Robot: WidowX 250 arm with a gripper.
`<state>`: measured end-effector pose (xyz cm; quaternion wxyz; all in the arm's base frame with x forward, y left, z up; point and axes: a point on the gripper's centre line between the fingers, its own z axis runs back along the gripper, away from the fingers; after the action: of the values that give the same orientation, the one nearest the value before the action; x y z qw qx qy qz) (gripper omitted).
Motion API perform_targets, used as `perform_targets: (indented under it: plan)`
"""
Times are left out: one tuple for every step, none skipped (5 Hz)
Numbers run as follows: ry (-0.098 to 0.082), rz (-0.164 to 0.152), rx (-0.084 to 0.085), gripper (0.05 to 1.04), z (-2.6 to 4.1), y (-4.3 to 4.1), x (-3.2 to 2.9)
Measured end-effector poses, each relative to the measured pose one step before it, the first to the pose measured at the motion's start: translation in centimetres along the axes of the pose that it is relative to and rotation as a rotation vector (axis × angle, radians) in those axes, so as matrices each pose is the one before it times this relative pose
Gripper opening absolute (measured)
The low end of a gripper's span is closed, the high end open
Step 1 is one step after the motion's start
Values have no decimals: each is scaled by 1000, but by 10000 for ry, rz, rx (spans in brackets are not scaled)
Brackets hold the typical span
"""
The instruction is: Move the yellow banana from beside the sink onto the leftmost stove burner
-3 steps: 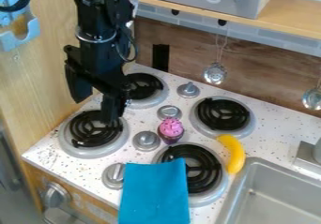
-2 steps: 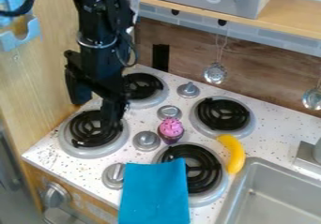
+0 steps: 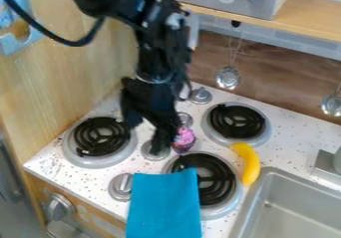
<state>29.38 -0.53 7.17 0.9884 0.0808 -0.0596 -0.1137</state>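
As I look down on this toy kitchen, the black arm comes in from the top edge, and its end effector [image 3: 145, 137] hangs over the middle of the stove with its two dark fingers spread apart and nothing to be seen in their grip. The pink-topped cupcake [image 3: 184, 141] sits upright among the burners, right by the lower finger, which covers part of a grey knob [image 3: 154, 156]; whether finger and cupcake touch, I can't tell from here.

The table [image 3: 293, 125] is white with dark speckles, and black coils rest in grey rings on it: the left burner [image 3: 100, 136], the back burner [image 3: 236, 121] and the front burner [image 3: 212, 183]. A yellow banana [image 3: 248, 165] lies curved between the front burner and the metal sink [image 3: 296, 209], whose basin fills the near right corner. A bright blue cloth [image 3: 163, 204] lies over the near edge of the table, one corner reaching onto the front burner.

Behind all this runs a brown wood-grain panel [image 3: 283, 80], with a band of grey-blue tiles [image 3: 283, 37] above it. Two silvery utensils hang there, a round-headed ladle [image 3: 228, 77] near the centre and a second one [image 3: 331, 105] at the right edge. Higher up, a pale wooden shelf [image 3: 306, 20] carries a grey microwave [image 3: 256, 3]. On my left stands a tall wooden side wall [image 3: 67, 77] with a light blue holder [image 3: 13, 43] fixed to it.
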Motion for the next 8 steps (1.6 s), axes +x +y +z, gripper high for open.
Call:
perform_targets:
  plan:
    - [-589, 2047, 112, 1006, -1632, -2744, 2035]
    - [11, 1164, -152, 1006, -2199, -3070, 2681]
    - [-482, 1395, -363, 1006, -1971, -1791, 2520]
    - [-238, 784, -312, 1006, -1812, -1905, 1752]
    - [-164, 709, 14, 1006, -2050, -1001, 1319]
    - [-128, 447, 346, 1006, -1948, -766, 823]
    - [93, 131, 113, 1006, -1413, -735, -98]
    - [-117, 298, 82, 948, -701, -350, 422]
